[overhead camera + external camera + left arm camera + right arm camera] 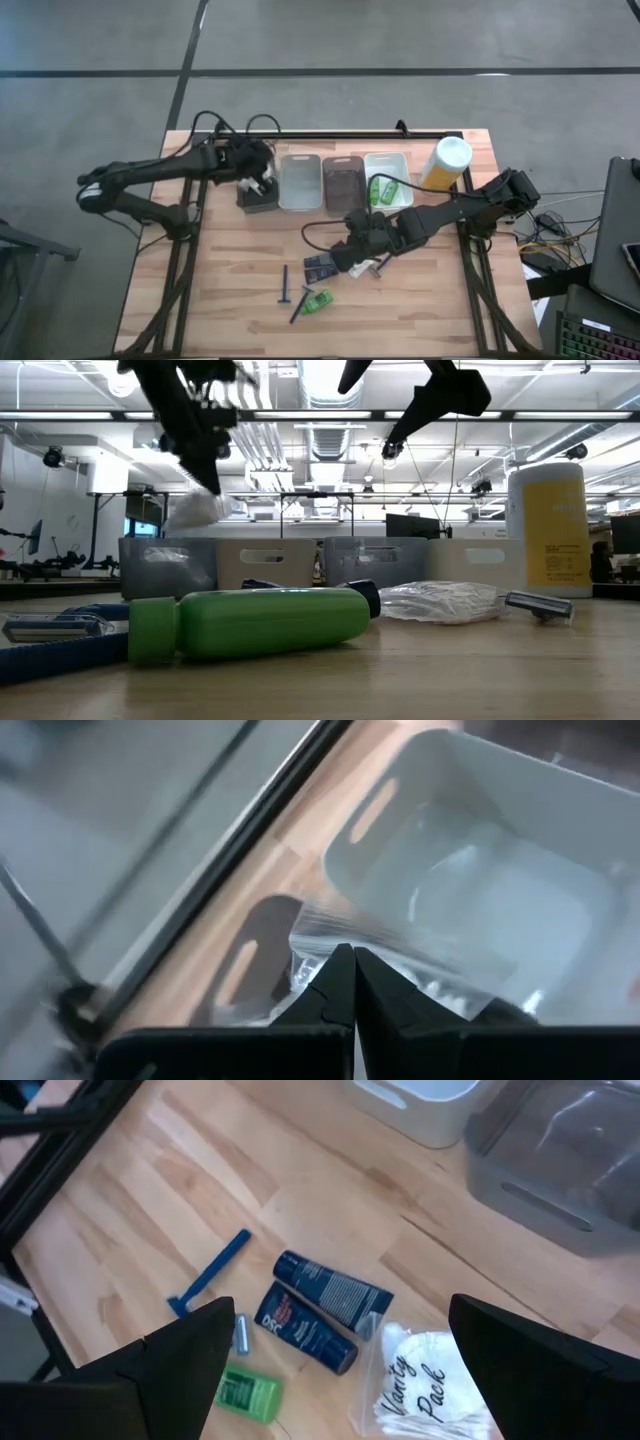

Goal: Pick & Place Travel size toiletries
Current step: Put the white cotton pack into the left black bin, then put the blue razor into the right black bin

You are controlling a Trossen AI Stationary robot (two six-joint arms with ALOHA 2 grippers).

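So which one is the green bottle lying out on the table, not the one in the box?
Start at the tall yellow canister in the table's far right corner, then come to the bare wood nearest the front edge. There a small green bottle lies on its side beside blue razors: the only bright green thing outside the bins.

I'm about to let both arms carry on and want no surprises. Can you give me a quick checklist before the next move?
1. Left gripper shut on the white puffy bundle in clear wrap: ok.
2. Bundle above the dark leftmost bin: ok in the high view; lifted clear of the rim in the low view.
3. Right gripper open: ok.
4. Right gripper above the two small dark-blue tubes and the clear "Vanity Pack" packet, touching neither: ok.
5. Which of these it will pick: cannot tell.
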